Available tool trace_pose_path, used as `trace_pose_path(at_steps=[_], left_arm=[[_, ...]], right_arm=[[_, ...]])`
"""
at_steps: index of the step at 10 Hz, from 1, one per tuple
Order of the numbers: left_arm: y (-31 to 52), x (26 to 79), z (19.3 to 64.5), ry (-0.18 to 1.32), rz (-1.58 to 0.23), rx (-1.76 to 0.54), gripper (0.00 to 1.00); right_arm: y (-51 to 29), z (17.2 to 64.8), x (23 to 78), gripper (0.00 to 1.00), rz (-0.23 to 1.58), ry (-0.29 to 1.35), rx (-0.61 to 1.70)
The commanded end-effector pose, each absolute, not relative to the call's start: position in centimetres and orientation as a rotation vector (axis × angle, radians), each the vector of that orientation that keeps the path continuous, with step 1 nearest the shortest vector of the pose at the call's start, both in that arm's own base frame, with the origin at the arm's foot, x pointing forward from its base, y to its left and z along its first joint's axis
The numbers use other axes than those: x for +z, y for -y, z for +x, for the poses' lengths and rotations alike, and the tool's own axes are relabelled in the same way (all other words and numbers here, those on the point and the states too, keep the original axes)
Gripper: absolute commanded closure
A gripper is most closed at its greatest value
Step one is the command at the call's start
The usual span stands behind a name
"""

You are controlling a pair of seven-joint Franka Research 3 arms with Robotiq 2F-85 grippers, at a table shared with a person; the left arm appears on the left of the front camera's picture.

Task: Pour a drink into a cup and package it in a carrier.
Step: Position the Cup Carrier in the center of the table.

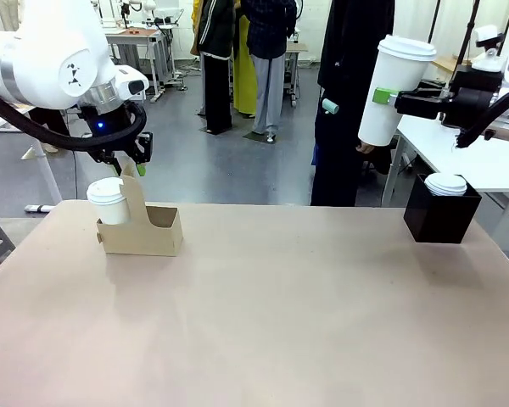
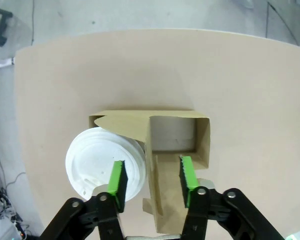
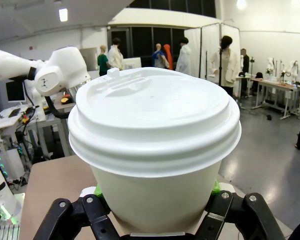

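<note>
On the tan tabletop (image 1: 263, 322), a small brown cardboard carrier (image 1: 148, 237) with two square pockets and a tall upright handle tab (image 1: 136, 202) in the middle. In the left pocket of the carrier, a white paper cup with a white plastic lid (image 1: 108, 197), standing upright, lid well above the pocket edge. The right pocket (image 2: 174, 134) of the carrier open, only its cardboard bottom to see.

Directly above the carrier's handle tab, the left gripper (image 1: 129, 167), pointing straight down. Jaws partly open, with one green pad (image 2: 119, 182) on each side of the tab when seen from the left wrist camera. Free space between pads and cardboard; nothing in the grip.

Far to the right of the carrier and much higher than it, the right gripper (image 1: 382, 96), clamped on a second tall white lidded paper cup (image 1: 397, 85). Held by its wall below the lid, slightly tilted, in the air in front of a person in dark clothes (image 1: 348, 76). Green pads pressed on both sides of this cup in the right wrist view.

Well apart from the carrier, on the right far part of the table, a black square box (image 1: 441, 220) with a stack of white lids (image 1: 445, 183) on top.

Contents of both cups hidden under the lids.
</note>
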State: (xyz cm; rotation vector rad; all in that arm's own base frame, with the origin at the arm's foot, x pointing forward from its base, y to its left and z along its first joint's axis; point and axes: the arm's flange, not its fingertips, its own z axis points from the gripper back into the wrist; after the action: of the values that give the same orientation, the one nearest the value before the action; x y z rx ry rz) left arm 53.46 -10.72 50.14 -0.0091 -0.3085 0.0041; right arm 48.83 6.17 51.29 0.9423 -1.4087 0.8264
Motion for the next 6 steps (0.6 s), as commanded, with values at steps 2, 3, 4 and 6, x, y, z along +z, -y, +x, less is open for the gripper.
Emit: trace_pose_path(at_steps=[2, 3, 4, 6], left_arm=[[10.91, 49.86, 54.3, 0.306, 0.037, 0.05, 0.96], [10.97, 49.71, 54.56, 0.305, 0.04, 0.057, 1.0], [10.95, 49.59, 54.58, 0.298, 0.042, 0.058, 1.0], [11.29, 49.67, 54.61, 0.302, 0.058, 0.063, 1.0]], right_arm=[[-6.19, 48.53, 51.48, 0.2, 0.936, 1.425, 0.842], [-6.19, 48.53, 51.48, 0.2, 0.936, 1.425, 0.842], [-6.19, 48.53, 51.48, 0.2, 0.936, 1.425, 0.842], [-6.19, 48.53, 51.48, 0.2, 0.936, 1.425, 0.842]])
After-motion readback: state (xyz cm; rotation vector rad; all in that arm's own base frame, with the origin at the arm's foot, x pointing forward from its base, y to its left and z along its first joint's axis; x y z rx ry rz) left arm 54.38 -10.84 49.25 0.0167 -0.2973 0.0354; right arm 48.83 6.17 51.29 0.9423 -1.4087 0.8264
